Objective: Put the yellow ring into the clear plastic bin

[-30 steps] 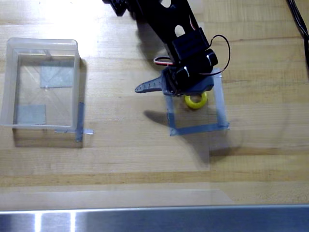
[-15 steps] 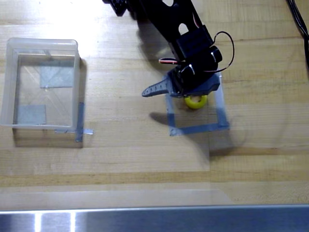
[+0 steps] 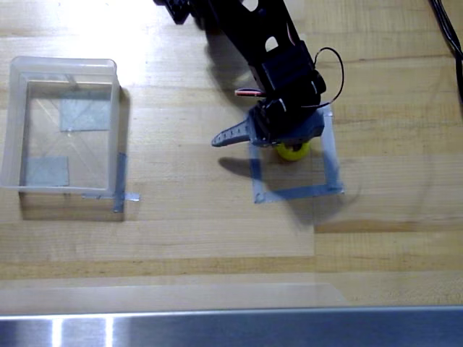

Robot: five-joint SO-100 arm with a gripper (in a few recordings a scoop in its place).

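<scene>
The yellow ring (image 3: pixel 293 150) (likely light, stiff, slick) is half covered by the gripper (image 3: pixel 269 139), jaws spread, nothing visibly held; its thick wall should be pinched.

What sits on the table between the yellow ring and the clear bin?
Nothing visible. The yellow ring lies inside the grey tape square, partly under the claw. Between it and the clear bin at the left there is bare wooden table; only the bin's low wall must be cleared.

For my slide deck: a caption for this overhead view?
Gripper over the yellow ring inside a grey tape square; clear plastic bin far left.
</scene>
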